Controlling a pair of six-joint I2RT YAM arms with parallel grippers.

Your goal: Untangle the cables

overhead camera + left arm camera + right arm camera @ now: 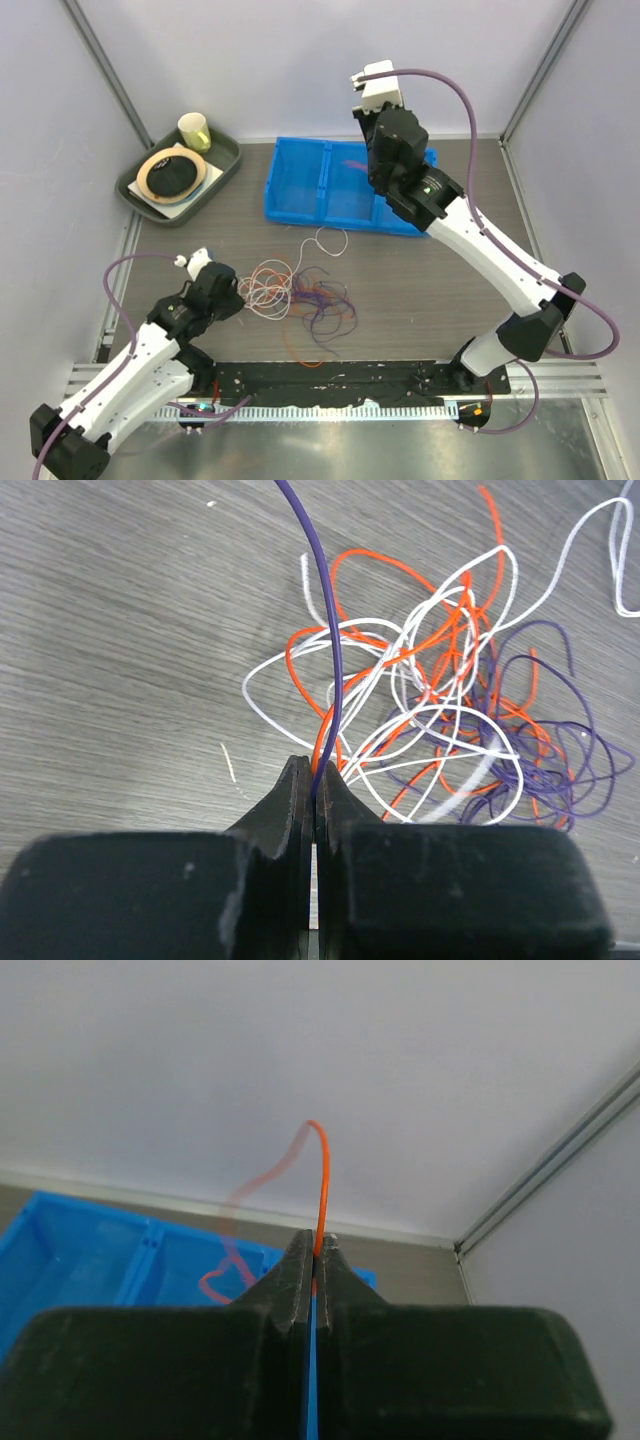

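Up close, pinching one purple cable (335,660) in the left end effector (315,772) beside the cables (300,295) knotted on the tabletop (400,300). Farther back, clamping an orange cable (323,1180) in the right end effector (315,1250) over the blue bin (300,180); barely begun, judging by that heap.

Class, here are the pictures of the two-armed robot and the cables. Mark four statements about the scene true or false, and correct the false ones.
1. The left hand is shut on a purple cable. True.
2. The right hand is open and empty. False: it is shut on an orange cable.
3. The right hand is up over the blue bin. True.
4. The tangle of cables lies in the grey tray. False: it lies on the table, in front of the bin and beside the left hand.
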